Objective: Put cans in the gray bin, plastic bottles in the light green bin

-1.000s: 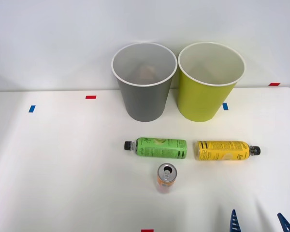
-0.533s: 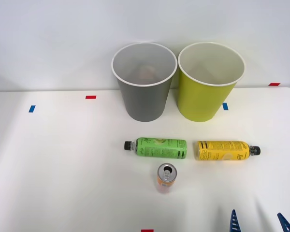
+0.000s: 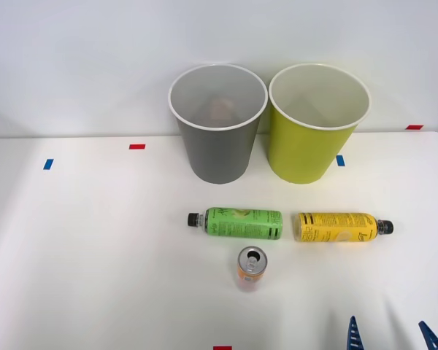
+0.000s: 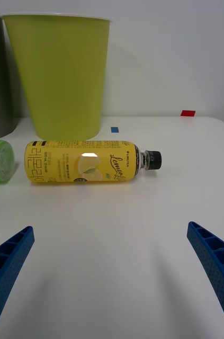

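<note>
The gray bin [image 3: 217, 124] and the light green bin [image 3: 317, 124] stand side by side at the back of the white table. In front of them lie a green-label bottle [image 3: 237, 222] and a yellow-label bottle [image 3: 341, 227], each on its side. An orange-and-white can [image 3: 251, 267] stands upright nearer to me. A reddish shape shows at the bottom of the gray bin. My right gripper [image 3: 390, 332] is open at the front right edge, with nothing between its fingers. In the wrist view the yellow bottle [image 4: 88, 162] lies ahead of the open gripper [image 4: 112, 267], before the light green bin [image 4: 61, 74].
Small red [image 3: 137, 146] and blue [image 3: 48, 164] tape marks dot the table. A plain white wall rises behind the bins. The table's right edge curves off past the yellow bottle.
</note>
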`<state>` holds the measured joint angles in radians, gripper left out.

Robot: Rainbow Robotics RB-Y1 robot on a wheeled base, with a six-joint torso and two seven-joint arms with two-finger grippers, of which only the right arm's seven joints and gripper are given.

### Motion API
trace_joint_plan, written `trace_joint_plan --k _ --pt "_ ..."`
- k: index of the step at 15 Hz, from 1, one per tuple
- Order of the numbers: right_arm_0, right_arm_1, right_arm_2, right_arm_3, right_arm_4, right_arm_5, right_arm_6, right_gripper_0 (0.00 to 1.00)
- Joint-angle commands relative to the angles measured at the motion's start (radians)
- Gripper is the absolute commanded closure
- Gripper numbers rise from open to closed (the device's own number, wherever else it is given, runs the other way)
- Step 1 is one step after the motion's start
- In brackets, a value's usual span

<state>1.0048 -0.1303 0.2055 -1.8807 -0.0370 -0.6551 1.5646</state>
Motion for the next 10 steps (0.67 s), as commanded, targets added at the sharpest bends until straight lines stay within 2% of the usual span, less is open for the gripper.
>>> trace_joint_plan --k 1,10 --pt "0.000 0.000 0.000 0.000 0.000 0.000 0.000 0.00" --pt "0.000 0.000 0.000 0.000 0.000 0.000 0.000 0.00"
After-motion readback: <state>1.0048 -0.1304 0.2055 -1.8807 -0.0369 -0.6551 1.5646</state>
